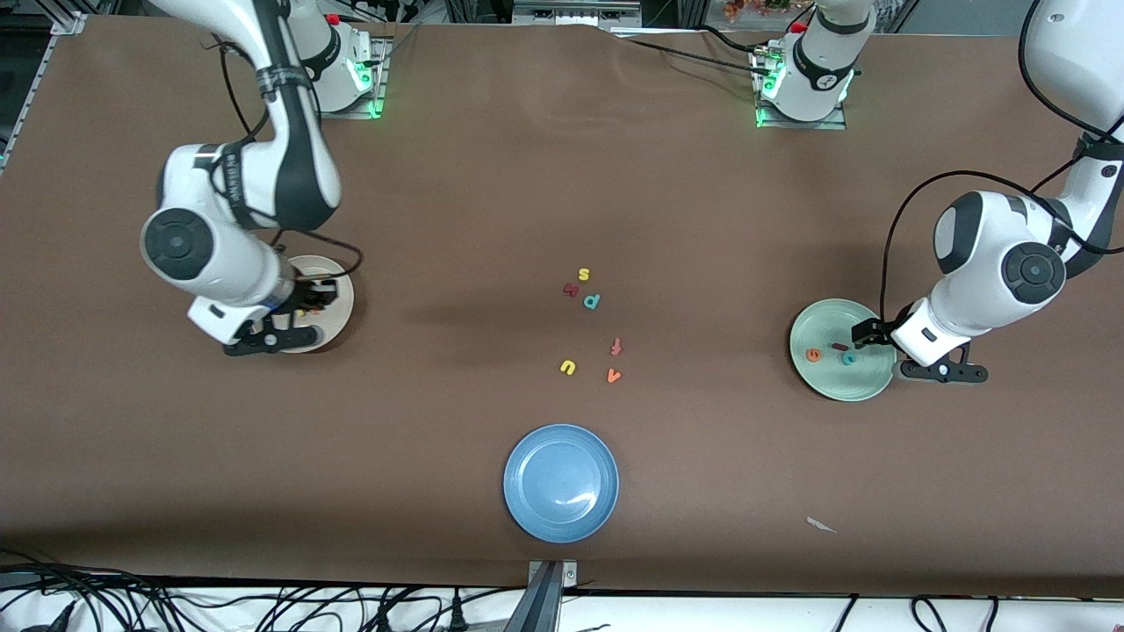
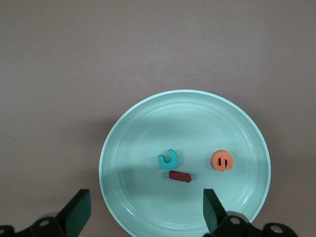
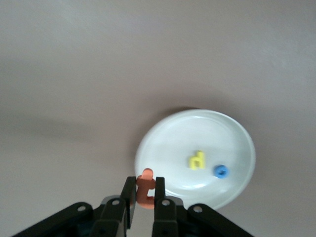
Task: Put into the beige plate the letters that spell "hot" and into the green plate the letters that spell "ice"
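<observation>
Pinching orange "t" (image 3: pixel 145 190), right claw (image 3: pixel 144 197) over beige plate (image 3: pixel 232 128).

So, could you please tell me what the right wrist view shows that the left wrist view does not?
Only the right wrist view: the beige plate holding the yellow "h" and blue "o", with the right hand shut on the orange "t".

Only the left wrist view: the green plate with teal "c", orange "e", dark red "i", below the open left hand.

Both: the brown table.
</observation>
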Robot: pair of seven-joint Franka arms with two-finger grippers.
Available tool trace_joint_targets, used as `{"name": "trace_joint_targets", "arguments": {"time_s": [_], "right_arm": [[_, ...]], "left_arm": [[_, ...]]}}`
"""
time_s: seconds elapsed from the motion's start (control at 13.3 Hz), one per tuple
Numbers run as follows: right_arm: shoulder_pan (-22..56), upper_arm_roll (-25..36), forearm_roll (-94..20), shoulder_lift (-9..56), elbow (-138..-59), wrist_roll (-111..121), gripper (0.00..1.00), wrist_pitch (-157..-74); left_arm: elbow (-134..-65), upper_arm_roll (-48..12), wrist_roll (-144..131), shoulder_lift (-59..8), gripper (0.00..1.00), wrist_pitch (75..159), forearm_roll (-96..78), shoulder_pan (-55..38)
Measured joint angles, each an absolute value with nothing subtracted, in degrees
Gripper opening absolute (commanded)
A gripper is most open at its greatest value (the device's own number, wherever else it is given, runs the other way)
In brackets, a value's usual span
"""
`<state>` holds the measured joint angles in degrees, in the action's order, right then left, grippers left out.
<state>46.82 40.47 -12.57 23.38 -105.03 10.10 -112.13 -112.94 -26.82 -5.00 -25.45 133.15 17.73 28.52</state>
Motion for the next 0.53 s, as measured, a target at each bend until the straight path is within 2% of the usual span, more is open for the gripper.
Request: {"name": "trace_joint_targets", "arguments": {"time_s": [0.3, 0.53], "right_arm": [[42.02, 41.36, -17.8, 24.93, -110.56, 18.6, 0.13, -113.95], [41.7, 39.42, -20.73, 30.19, -115.1, 19.17, 0.14, -121.66]], "left_arm": [[-112.16, -27.4, -5.0, -24.76, 1.0, 129.7, 17.52, 28.52], [-108.02, -29.02, -5.04, -22.35, 1.0, 118.75, 14.5, 28.5]]}}
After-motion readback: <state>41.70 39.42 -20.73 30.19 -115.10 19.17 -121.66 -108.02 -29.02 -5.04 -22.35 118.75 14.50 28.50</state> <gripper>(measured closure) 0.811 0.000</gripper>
